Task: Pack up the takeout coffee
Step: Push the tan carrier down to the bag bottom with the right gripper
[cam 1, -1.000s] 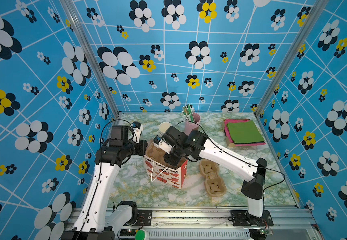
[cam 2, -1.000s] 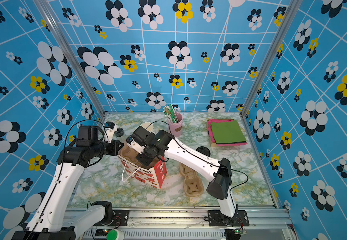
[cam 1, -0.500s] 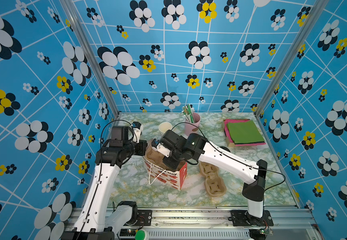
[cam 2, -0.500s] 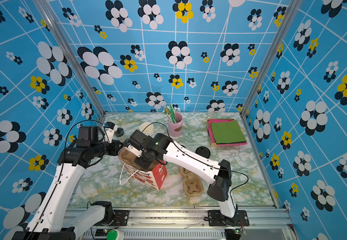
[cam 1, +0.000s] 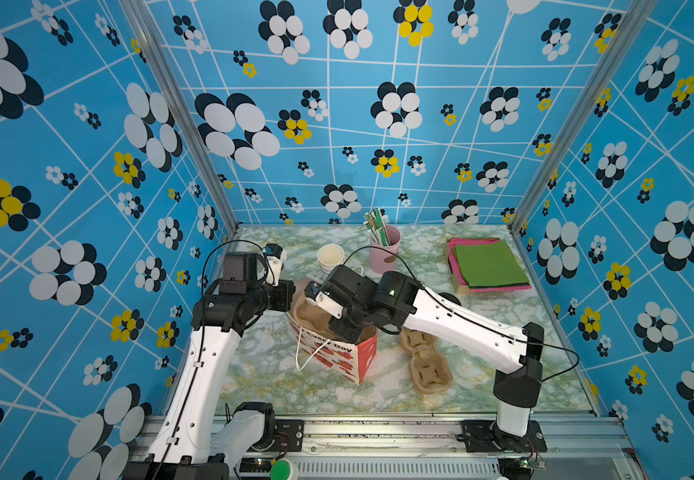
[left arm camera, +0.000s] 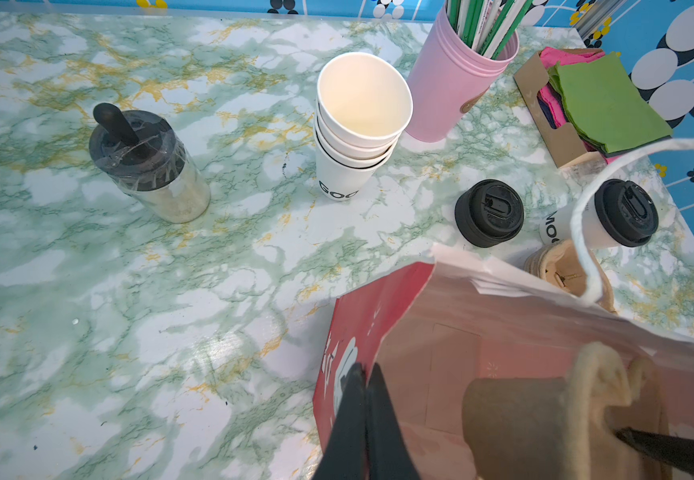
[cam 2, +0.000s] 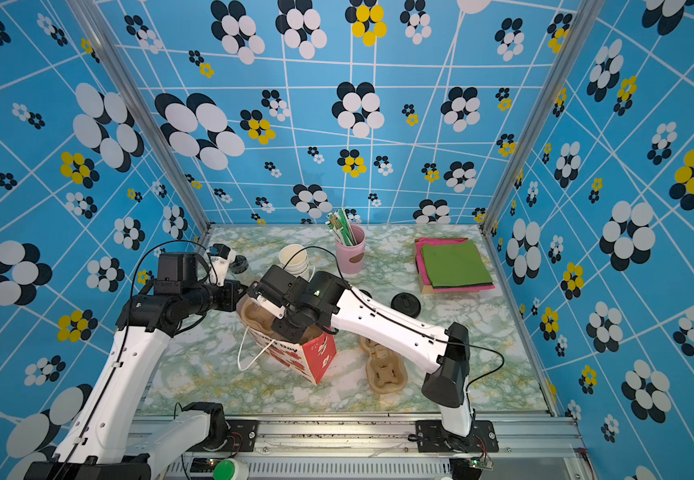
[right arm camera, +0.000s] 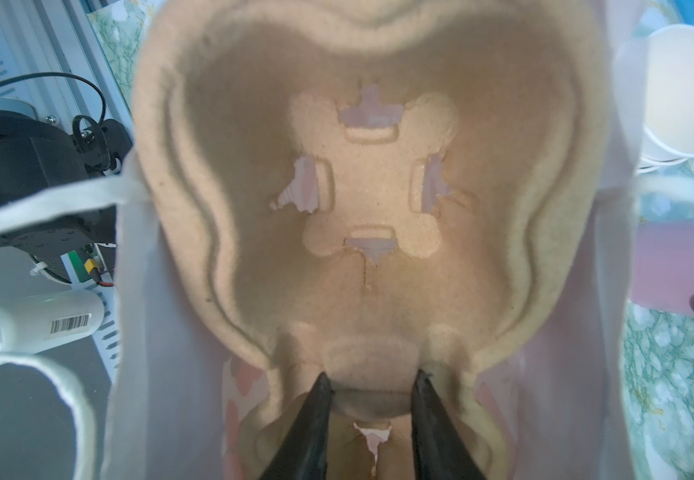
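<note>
- left tool is closed, pinching the left rim of the red paper bag; the bag stands open in the middle of the counter
- right tool reaches down into the bag's mouth; its fingers clamp the middle ridge of a pulp cup carrier that sits partly inside the bag
- takeout coffee stands upright on the counter right of the bag, outside it, lid on; a pile of lids sits just beside it
- napkins lie at the far right
</note>
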You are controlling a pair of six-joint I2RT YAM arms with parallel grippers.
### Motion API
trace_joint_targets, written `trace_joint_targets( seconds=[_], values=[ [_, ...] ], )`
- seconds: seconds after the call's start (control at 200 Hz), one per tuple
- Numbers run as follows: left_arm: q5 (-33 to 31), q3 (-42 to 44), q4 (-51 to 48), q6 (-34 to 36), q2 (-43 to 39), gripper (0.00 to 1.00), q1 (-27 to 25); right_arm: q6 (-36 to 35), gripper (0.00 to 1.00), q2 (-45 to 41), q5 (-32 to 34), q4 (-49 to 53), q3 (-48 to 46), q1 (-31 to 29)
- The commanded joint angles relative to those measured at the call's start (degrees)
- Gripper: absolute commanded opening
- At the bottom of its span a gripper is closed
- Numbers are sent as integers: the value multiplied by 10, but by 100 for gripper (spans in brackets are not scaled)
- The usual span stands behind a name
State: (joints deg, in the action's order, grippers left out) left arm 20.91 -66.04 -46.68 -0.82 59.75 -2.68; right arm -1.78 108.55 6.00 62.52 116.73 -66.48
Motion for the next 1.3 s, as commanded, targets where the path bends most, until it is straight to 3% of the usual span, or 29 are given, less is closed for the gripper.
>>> trace_joint_targets(
  seconds=[0.0,0.36,1.294],
  values=[
    [-9,8,11,10,-10,0,5,-9,32,22,18,51,18,-5],
    [9,11,22,11,-24,0,4,7,33,92,18,115,86,-3],
    [14,16,32,11,-34,0,4,62,34,260,-87,177,214,43]
  ],
)
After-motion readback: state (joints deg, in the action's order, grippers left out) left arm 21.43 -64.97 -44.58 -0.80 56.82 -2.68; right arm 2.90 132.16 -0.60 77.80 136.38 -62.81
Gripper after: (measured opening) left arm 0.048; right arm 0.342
